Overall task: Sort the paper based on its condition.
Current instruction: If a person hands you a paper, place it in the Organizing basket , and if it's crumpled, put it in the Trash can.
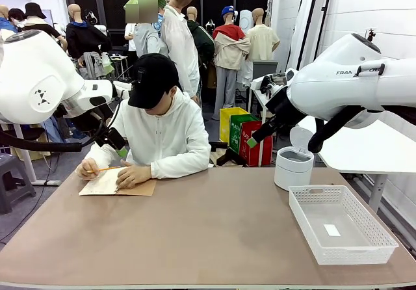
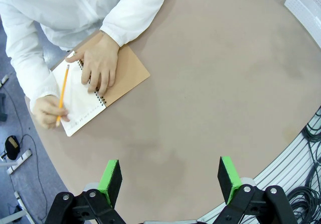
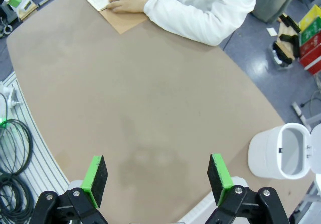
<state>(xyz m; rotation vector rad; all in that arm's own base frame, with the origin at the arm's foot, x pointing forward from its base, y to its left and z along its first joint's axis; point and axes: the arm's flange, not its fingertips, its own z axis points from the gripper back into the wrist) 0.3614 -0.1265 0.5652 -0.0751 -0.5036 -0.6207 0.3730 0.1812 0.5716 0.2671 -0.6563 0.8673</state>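
- The left gripper (image 2: 169,173) has its jaws spread wide, with nothing between the green pads (image 2: 111,180). It hangs in the air over the left side of the tabletop (image 1: 208,228).
- The right gripper (image 3: 157,174) is spread wide too and holds nothing. It hangs over the far right side.
- The paper page (image 2: 83,103) is white and flat. It sits in the open notebook (image 2: 125,76) at the far left corner of the tabletop.
- The person has one hand (image 2: 100,63) lying on the notebook. The other hand (image 2: 47,111) holds a yellow pencil (image 2: 62,91) on the page.
- A white bin (image 1: 294,168) with its lid up stands at the far right corner.
- A white basket (image 1: 357,251) sits by the right edge, just in front of the bin. A small white slip (image 1: 331,230) lies flat inside it.
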